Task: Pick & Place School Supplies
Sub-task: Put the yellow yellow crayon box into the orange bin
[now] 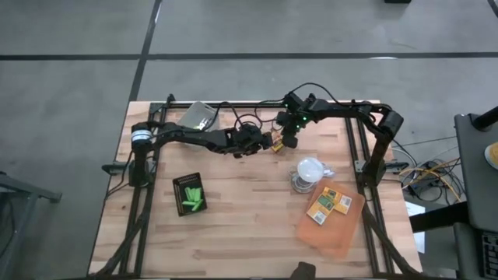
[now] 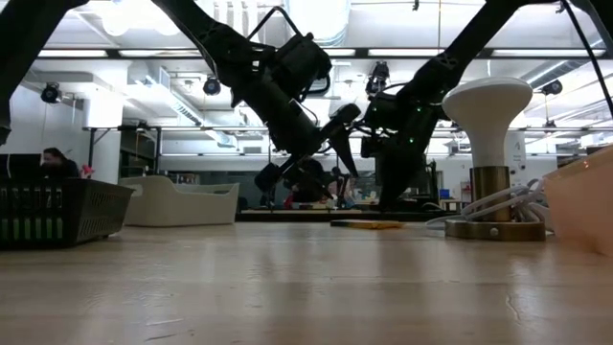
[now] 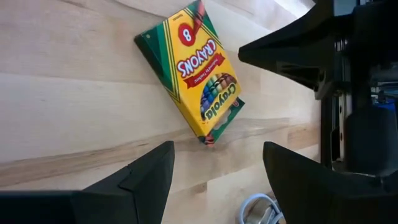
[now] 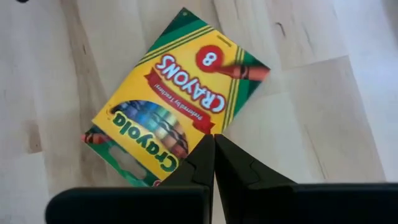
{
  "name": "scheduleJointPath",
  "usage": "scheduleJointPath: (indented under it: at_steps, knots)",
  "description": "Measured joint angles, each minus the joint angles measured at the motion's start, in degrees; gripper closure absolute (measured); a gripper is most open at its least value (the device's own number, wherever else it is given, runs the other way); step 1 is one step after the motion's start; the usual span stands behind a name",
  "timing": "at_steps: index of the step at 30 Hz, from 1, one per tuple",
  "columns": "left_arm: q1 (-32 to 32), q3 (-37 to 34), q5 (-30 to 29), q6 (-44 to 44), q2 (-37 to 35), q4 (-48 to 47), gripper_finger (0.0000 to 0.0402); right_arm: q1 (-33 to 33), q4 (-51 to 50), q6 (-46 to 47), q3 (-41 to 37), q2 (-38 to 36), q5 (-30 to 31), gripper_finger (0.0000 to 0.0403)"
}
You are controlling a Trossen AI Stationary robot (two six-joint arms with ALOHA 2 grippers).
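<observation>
A yellow-and-green crayon box (image 3: 198,71) (image 4: 180,106) lies flat on the wooden table at far centre (image 1: 275,145), face up. My left gripper (image 3: 217,155) is open, tilted down toward the box from the table's left, with its fingers short of the box's near corner and clear of it. My right gripper (image 4: 214,140) is shut and points steeply down from the right, its tips over the box's long edge. Green sticks lie in a black tray (image 1: 191,194). More small boxes (image 1: 331,202) rest on the orange sheet. My right gripper's shut fingertips (image 4: 205,149) stand at the box's long edge (image 4: 200,127), coming from above. Whether they touch the box I cannot tell. The box lies flat on the table.
A white mushroom-shaped lamp (image 1: 310,173) with its cable stands just near-right of the grippers. The translucent orange sheet (image 1: 331,229) lies at the near right. A clear container (image 1: 201,115) sits at the far left. Bare wood stretches along the near edge.
</observation>
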Motion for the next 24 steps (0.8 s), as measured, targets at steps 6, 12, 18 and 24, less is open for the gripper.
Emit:
scheduleJointPath:
  at_steps: [6, 12, 18, 24]
  knots:
    - [0.00, 0.00, 0.00, 0.03, 0.00, -0.03, 0.0149, 0.09, 0.07, -0.37, -1.03, 0.24, -0.26, 0.0394]
    - [0.00, 0.00, 0.02, 0.09, -0.03, -0.09, 0.0149, 0.09, 0.20, -0.38, -1.42, 0.23, -0.43, 0.0394]
    - [0.00, 0.00, 0.02, 0.41, -0.04, -0.09, 0.0149, 0.24, 0.21, -0.15, -1.85, 0.22, -0.87, 0.0394]
    - [0.00, 0.00, 0.02, 0.40, -0.04, -0.11, 0.0149, 0.28, 0.49, -0.01, -3.35, 0.03, -1.03, 0.0394]
